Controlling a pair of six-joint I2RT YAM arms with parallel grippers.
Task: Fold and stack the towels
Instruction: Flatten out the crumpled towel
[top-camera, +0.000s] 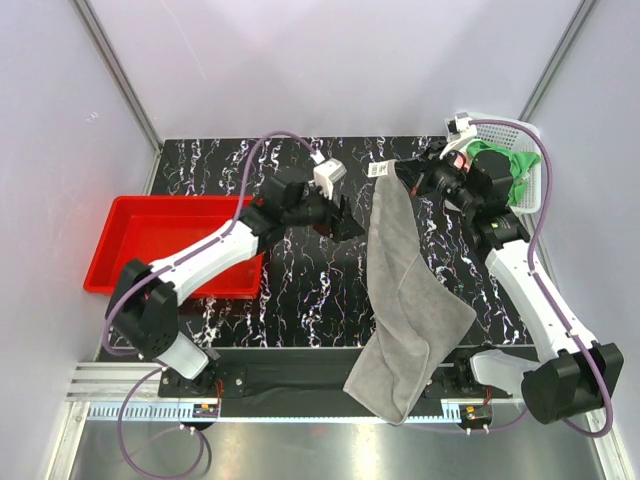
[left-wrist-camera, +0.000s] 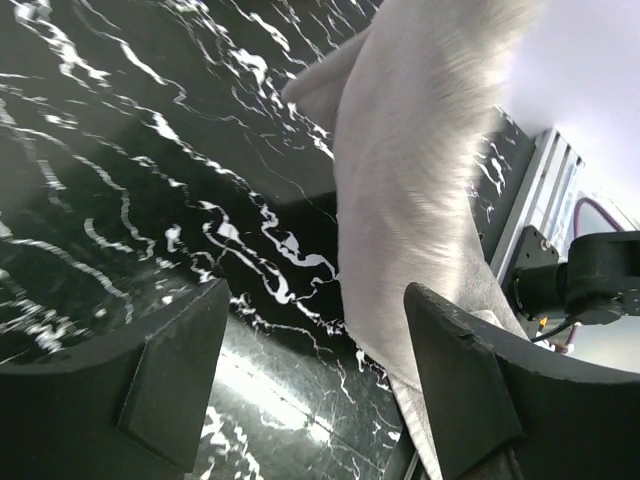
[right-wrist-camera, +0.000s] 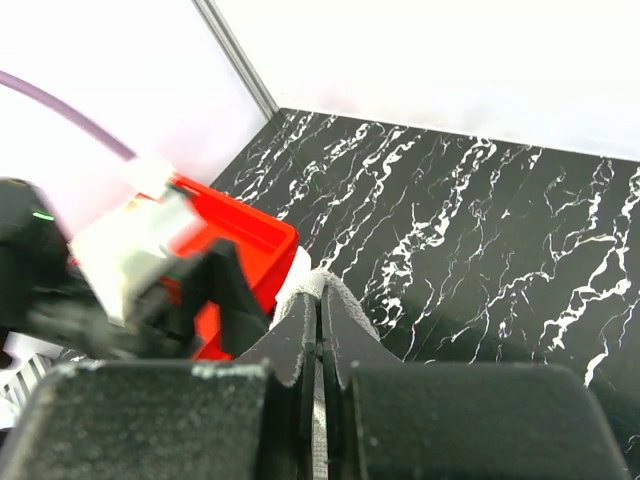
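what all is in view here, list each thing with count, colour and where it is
grey towel: one, grey, hanging from the right gripper, draped down the table and over its near edge
green towel: one, bright green, in the basket
basket: one, white, far right corner of the table
tray: one, red, left side of the table
table: one, black with white veins, under everything
left gripper: one, black, open, just left of the grey towel's upper part
right gripper: one, black, shut on the grey towel's top edge
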